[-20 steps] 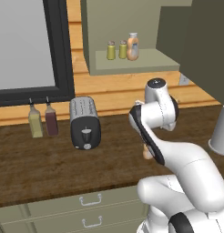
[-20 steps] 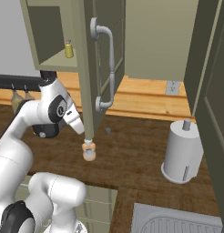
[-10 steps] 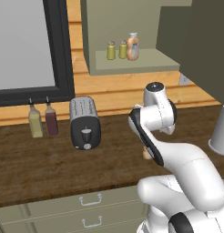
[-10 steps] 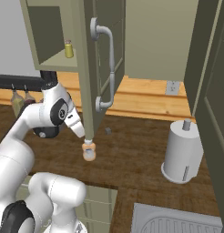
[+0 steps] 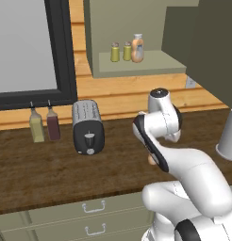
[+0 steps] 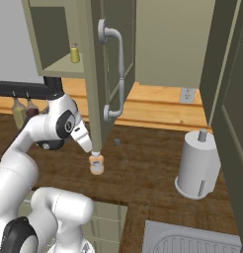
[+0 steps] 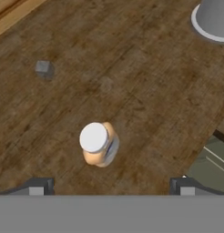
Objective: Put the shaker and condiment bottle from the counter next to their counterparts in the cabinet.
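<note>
Condiment bottle (image 7: 98, 144) stands upright on the countertop (image 7: 145, 95), ahead of and between the wide-open fingers (image 7: 39, 185), untouched.

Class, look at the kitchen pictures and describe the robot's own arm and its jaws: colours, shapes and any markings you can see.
The arm is made of smooth, rounded, glossy white segments with dark grey to black bands and discs at the joints. No cables or markings show. The gripper has two small, dark grey, blocky finger tips, standing wide apart as open jaws.
</note>
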Controlling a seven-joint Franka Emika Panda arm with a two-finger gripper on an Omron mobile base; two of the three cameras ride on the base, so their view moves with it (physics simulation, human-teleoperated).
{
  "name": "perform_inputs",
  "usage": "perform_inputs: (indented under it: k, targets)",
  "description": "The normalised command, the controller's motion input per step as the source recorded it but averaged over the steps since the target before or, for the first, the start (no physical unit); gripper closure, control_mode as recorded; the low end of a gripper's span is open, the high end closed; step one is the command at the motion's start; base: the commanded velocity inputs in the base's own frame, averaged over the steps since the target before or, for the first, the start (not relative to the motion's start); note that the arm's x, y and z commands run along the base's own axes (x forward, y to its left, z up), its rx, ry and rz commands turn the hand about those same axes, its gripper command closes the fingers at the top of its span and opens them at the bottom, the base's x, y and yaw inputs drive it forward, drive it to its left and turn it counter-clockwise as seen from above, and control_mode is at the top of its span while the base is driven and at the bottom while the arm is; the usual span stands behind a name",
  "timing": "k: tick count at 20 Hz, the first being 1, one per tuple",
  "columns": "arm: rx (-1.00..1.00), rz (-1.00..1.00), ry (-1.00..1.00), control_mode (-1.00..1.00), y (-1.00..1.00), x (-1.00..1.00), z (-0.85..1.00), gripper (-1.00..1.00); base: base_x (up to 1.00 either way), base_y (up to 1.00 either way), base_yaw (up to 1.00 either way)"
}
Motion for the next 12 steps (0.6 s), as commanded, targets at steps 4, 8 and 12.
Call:
perform_inputs:
  k: [4,8,12]
  targets:
    - [0.00,0.00,0.05,-1.00,0.00,0.00,-0.16,-1.00,0.00,0.00,0.00]
    - [0.00,0.00,0.07,-1.00,0.00,0.00,-0.15,-1.00,0.00,0.00,0.00]
    - [0.00,0.00,0.08,-1.00,0.00,0.04,-0.14,-1.00,0.00,0.00,0.00]
